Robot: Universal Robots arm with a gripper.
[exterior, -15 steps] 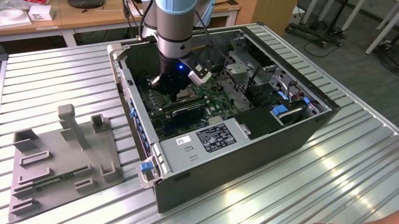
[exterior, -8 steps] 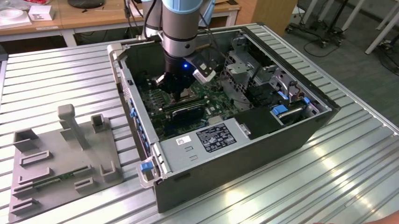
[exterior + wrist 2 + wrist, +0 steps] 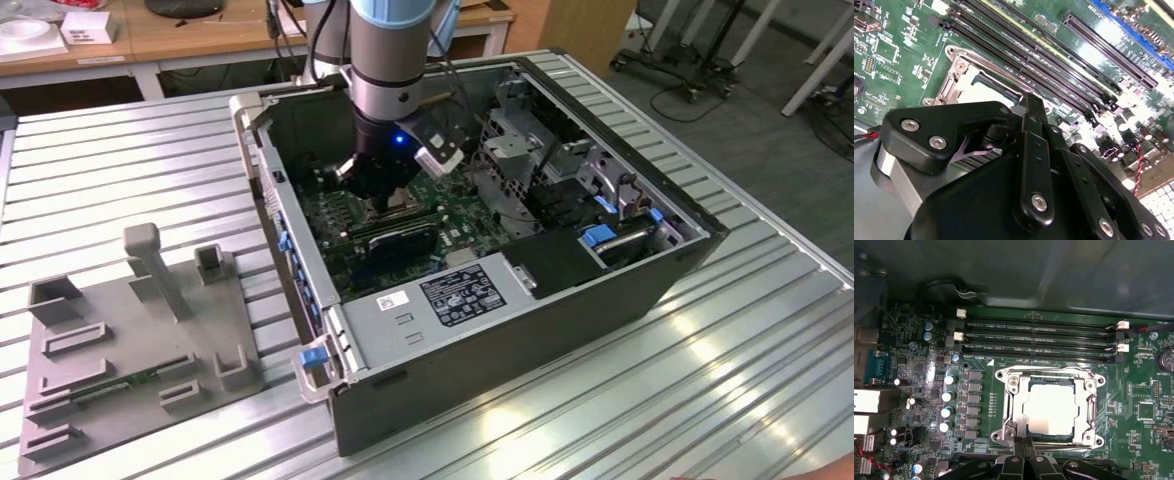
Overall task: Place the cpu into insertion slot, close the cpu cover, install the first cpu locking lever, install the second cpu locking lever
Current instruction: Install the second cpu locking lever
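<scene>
Where the cpu cover (image 3: 1052, 409) lies shut, the cpu (image 3: 1050, 409) shows pale silver—gripper (image 3: 1026, 447) fingers pinched together, empty.

The arm (image 3: 384, 60) drops almost straight down from the top of the exterior view, grey sleeve with a pale blue collar, and a small blue light glows on the wrist. The gripper (image 3: 387, 200) hangs below it, black and pointing downward. In the first wrist view, the gripper (image 3: 1024, 444) shows its black linkage converging, the fingers (image 3: 1028, 450) pressed together at the tips, or so it looks from here. In the second wrist view, bolted black links fan out around one narrow finger (image 3: 1033, 120).
</scene>
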